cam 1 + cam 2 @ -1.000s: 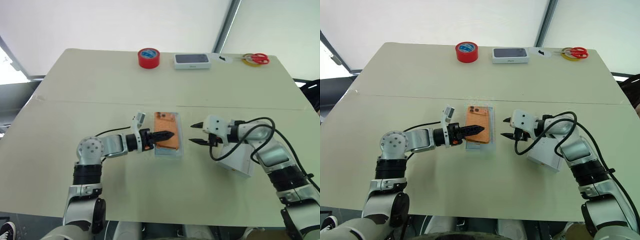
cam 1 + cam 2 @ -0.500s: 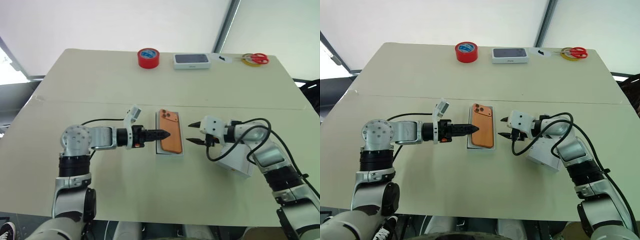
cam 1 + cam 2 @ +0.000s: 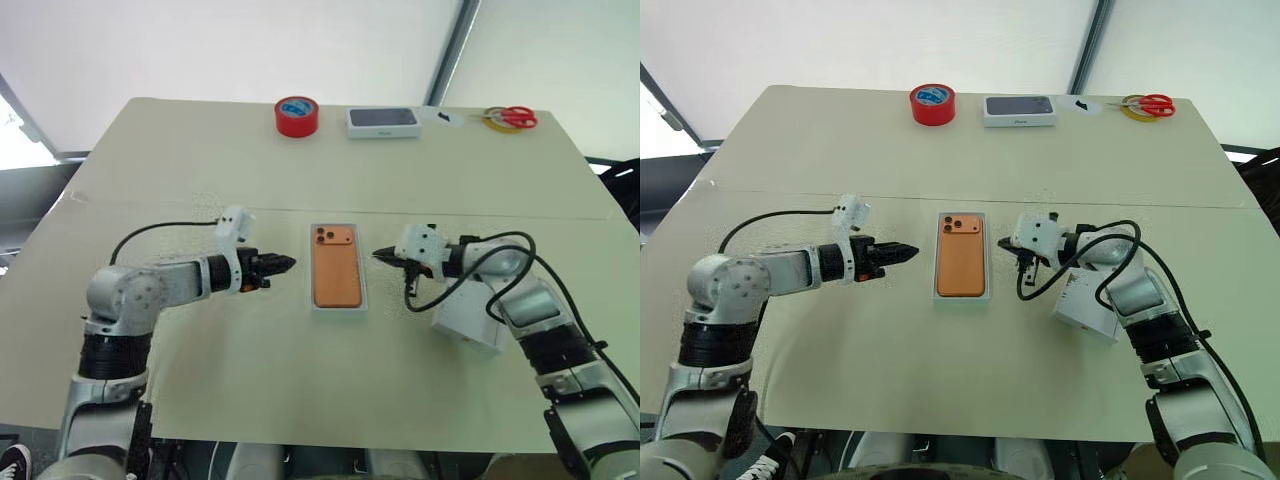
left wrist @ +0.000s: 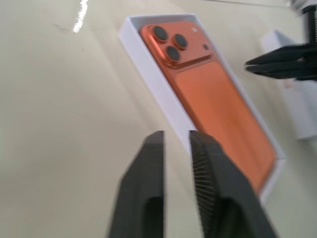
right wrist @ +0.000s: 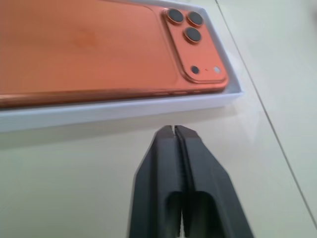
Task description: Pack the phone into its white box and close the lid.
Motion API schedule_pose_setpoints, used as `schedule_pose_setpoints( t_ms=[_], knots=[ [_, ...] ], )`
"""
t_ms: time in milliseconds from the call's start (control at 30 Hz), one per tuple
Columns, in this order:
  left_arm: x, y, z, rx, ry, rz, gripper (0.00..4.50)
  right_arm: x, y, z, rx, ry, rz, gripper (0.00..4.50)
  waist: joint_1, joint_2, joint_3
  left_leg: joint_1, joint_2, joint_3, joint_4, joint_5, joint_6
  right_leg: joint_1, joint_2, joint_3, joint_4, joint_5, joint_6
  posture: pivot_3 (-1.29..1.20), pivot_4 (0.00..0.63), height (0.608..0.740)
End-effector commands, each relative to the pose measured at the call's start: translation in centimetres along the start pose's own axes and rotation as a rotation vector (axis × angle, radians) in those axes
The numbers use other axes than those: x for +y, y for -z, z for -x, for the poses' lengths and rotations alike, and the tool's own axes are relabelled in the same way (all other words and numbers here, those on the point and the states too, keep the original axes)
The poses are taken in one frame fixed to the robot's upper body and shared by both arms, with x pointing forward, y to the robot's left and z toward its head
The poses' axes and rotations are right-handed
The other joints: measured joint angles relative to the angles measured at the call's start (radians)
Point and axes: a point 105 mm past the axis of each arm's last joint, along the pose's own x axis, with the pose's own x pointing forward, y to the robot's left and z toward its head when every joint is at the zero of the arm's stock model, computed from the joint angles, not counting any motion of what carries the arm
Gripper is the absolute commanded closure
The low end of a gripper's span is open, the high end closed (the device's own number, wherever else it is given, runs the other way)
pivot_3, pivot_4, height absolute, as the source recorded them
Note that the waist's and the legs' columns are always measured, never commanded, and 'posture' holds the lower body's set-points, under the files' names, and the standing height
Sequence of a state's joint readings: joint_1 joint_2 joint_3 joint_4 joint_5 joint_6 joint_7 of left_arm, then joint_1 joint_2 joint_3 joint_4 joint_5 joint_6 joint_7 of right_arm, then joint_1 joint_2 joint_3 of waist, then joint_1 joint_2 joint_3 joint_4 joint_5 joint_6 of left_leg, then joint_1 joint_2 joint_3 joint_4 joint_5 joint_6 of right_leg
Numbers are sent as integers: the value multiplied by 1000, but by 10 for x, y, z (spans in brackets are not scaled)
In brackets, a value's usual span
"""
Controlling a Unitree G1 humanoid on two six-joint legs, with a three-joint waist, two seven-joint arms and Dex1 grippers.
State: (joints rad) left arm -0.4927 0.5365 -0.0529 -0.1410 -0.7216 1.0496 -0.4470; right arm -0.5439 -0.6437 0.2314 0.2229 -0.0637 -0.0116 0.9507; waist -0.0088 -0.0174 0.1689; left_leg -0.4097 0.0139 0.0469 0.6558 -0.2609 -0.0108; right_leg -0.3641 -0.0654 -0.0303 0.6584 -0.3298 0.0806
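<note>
Now the flat orange smartphone [image 3: 336, 266], camera lenses up, lies seated flat inside the shallow white cardboard tray [image 3: 338, 309] at the middle of the pale table [image 3: 200, 160]; a second ago it was tilted under the left hand's fingers, half out of the tray, so it has been dropped into place and the first half of the task looks done. The left hand [image 3: 283, 264] has pulled back to the tray's left side and sits near it but apart from it, its two black fingers nearly pressed together with only a thin slit between them, holding nothing; a moment earlier they were spread. The right hand [image 3: 384, 256] has likewise closed from a spread stance; its fingers are pressed together, empty, just beside the tray's right edge near the camera end.

What remains is the lid: the white rectangular cardboard cover [image 3: 468, 322] lies on the table under the right forearm, well to the right of the tray, untouched. My judgement is that the next move falls to the right arm, which must reopen and reach back for that cover; the arm's cable drapes close over it and could snag.

At the far edge sit a red tape roll [image 3: 297, 115], a white box with a dark phone picture [image 3: 382, 121] and red-handled scissors [image 3: 512, 117], all out of play.
</note>
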Motion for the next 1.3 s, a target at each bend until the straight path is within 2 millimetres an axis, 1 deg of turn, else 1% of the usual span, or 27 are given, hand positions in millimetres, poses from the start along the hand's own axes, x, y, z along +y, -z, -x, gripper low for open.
schedule_pose_setpoints(
  t_ms=[33,67,100,200,300,367,400,467,533,600,667,800,867,1000,1133,1233,1267,1300],
  knots=[
    [-4,2,-10,14,-16,-283,4471,-7,-2,-4,14,27,80,4500,-1,0,0,0,0,0,0,0,0,0,0,0,0,0,0,0,150,740],
    [0,7,-12,40,-29,-330,4471,-6,-1,-5,24,23,99,4500,-2,0,0,0,0,0,-1,0,0,0,0,0,0,0,0,0,150,740],
    [1,10,-13,57,-23,-342,4471,-6,1,-6,32,18,114,4500,-2,0,0,0,0,1,-1,0,0,-1,0,1,0,0,0,0,150,740],
    [-6,13,-21,62,31,-351,4471,-4,6,-6,55,6,128,4500,-2,1,0,0,0,1,-2,0,0,-2,0,1,0,0,0,0,150,740],
    [-14,20,-32,101,78,-363,4471,2,7,-6,54,-23,166,4500,3,1,0,0,0,1,-1,0,1,-1,0,1,0,0,0,0,150,740],
    [-29,32,-45,139,168,-366,4471,8,0,-3,12,-50,139,4500,5,1,0,0,0,1,0,0,1,0,0,1,1,0,0,0,150,740],
    [-38,35,-50,142,218,-368,4471,11,-2,0,-2,-62,121,4500,11,1,0,0,0,1,0,-1,2,0,0,1,1,0,0,0,150,740],
    [-52,32,-60,130,277,-409,4471,12,-2,6,-2,-69,106,4500,20,1,0,0,0,1,1,-1,2,0,0,1,1,0,0,0,150,740],
    [-68,24,-67,101,343,-386,4471,14,-2,13,2,-76,98,4500,28,2,0,0,0,1,5,-2,4,1,0,1,3,0,0,0,150,740],
    [-83,16,-76,77,389,-410,4471,17,0,25,15,-87,74,4500,37,2,0,0,0,0,8,-5,9,3,-1,0,3,0,0,0,150,740],
    [-97,12,-84,64,433,-434,4471,25,8,41,55,-121,42,4500,52,2,0,0,-1,0,9,-6,11,4,-2,0,3,0,0,0,150,740],
    [-112,12,-99,71,484,-445,4471,36,22,72,140,-141,21,4500,47,2,0,-1,-2,0,10,-7,12,4,-3,0,2,0,0,0,150,740],
    [-119,17,-104,88,515,-457,4471,35,27,82,171,-116,19,4500,45,2,0,-1,-2,0,10,-7,13,4,-3,0,2,0,0,0,150,740],
    [-127,22,-106,95,553,-459,4471,34,37,93,221,-93,26,4500,41,3,0,-1,0,0,10,-7,13,4,-1,0,2,0,0,0,150,740],
    [-126,24,-107,94,542,-473,4471,33,44,99,253,-87,21,4500,42,3,0,-1,0,0,10,-7,13,4,-1,0,2,0,0,0,150,740],
    [-114,21,-109,83,488,-480,4471,38,49,104,276,-112,6,4500,46,3,0,-1,0,0,10,-7,12,4,-1,0,2,0,0,0,150,740],
    [-110,22,-109,82,471,-485,4471,38,51,106,285,-110,10,4500,47,3,0,-1,0,0,10,-7,12,4,-1,0,2,0,0,0,150,740],
    [-102,23,-108,88,449,-495,4471,43,52,109,293,-136,-16,4500,47,3,0,-1,0,0,10,-7,12,4,-1,0,2,0,0,0,150,740]
  ],
)
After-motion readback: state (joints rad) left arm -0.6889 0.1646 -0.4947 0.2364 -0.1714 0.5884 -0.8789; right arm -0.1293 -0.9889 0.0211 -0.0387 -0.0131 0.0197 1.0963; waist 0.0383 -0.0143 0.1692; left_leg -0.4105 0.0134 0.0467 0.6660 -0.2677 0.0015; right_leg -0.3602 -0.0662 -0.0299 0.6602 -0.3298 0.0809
